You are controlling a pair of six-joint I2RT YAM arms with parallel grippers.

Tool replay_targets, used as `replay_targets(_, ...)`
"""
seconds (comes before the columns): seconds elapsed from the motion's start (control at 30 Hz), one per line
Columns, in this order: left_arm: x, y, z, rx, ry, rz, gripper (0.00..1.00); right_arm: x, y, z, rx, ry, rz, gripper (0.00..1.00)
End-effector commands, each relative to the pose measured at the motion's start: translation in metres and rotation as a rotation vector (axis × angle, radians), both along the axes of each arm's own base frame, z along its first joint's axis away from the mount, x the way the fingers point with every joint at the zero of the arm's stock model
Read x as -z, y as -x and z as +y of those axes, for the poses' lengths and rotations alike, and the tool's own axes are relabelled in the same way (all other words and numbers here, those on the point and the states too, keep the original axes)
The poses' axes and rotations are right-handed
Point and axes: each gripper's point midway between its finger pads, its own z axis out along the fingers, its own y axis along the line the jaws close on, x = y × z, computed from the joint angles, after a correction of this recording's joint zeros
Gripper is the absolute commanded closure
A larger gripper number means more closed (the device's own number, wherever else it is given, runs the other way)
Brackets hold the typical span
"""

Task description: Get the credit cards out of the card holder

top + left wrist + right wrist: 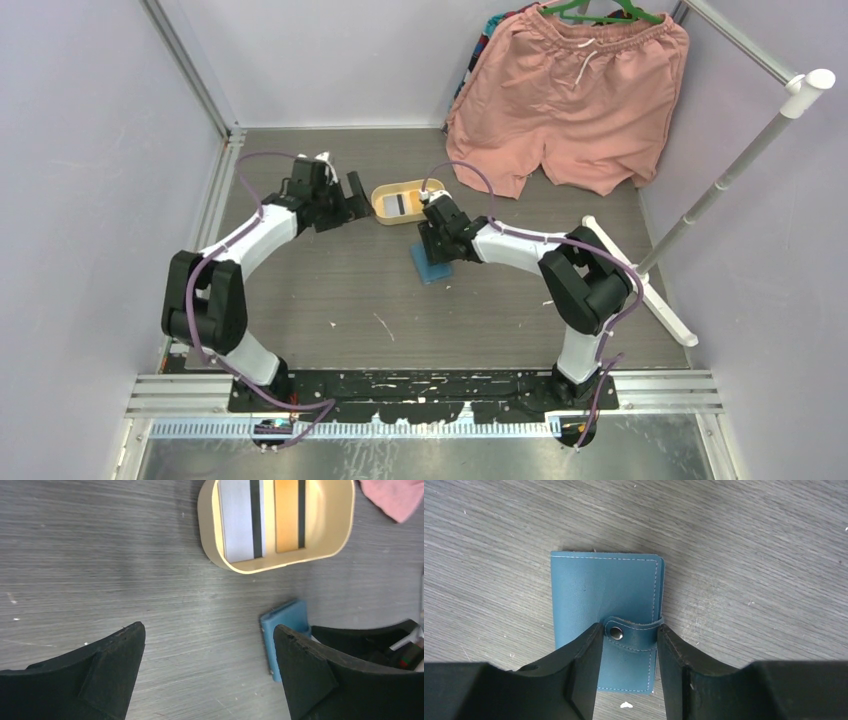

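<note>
The card holder [599, 585] is a teal-blue wallet lying shut and flat on the table, its snap strap [636, 632] fastened. It also shows in the top view [428, 268] and the left wrist view [285, 622]. My right gripper [630, 630] is low over it, open a narrow way, one finger on each side of the strap. Two credit cards lie in the yellow oval tray [210, 555]: a whitish one [240, 520] and an orange one [287, 515], each with a dark stripe. My left gripper [207, 630] is wide open and empty above bare table, left of the tray [385, 215].
Pink shorts [570, 90] hang at the back right, a corner showing in the left wrist view [395, 497]. A white rack pole [720, 190] with its foot stands at the right. Purple walls close in the table on three sides.
</note>
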Motion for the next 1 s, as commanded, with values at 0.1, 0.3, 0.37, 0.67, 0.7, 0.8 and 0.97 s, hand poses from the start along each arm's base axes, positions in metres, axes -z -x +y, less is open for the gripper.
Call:
replay_targets(0.1,-0.081,0.014,-0.045,0.326,0.397,-0.246,0.00,0.000,-0.011,0.003,0.015,0.018,-0.037,0.56)
replay_targets(0.3,-0.094,0.037,-0.084,0.474,0.712,-0.275,0.00,0.003,-0.006,-0.001,0.023,0.012,-0.036,0.77)
replay_targets(0.37,-0.066,0.036,-0.098,0.452,0.680,-0.193,0.00,0.001,-0.005,0.000,0.031,-0.006,-0.038,0.81)
replay_targets(0.67,0.045,0.051,-0.134,0.268,0.326,-0.049,0.00,-0.019,-0.002,0.004,0.076,-0.112,-0.071,0.99)
replay_targets(0.7,0.050,0.053,-0.133,0.245,0.327,-0.053,0.00,-0.022,-0.002,0.004,0.087,-0.127,-0.076,0.99)
replay_targets(0.8,0.058,0.055,-0.122,0.171,0.321,-0.073,0.00,-0.029,-0.002,0.001,0.134,-0.197,-0.079,0.99)
replay_targets(0.97,0.062,0.055,-0.114,0.116,0.300,-0.102,0.02,-0.039,-0.004,0.004,0.188,-0.360,-0.082,0.99)
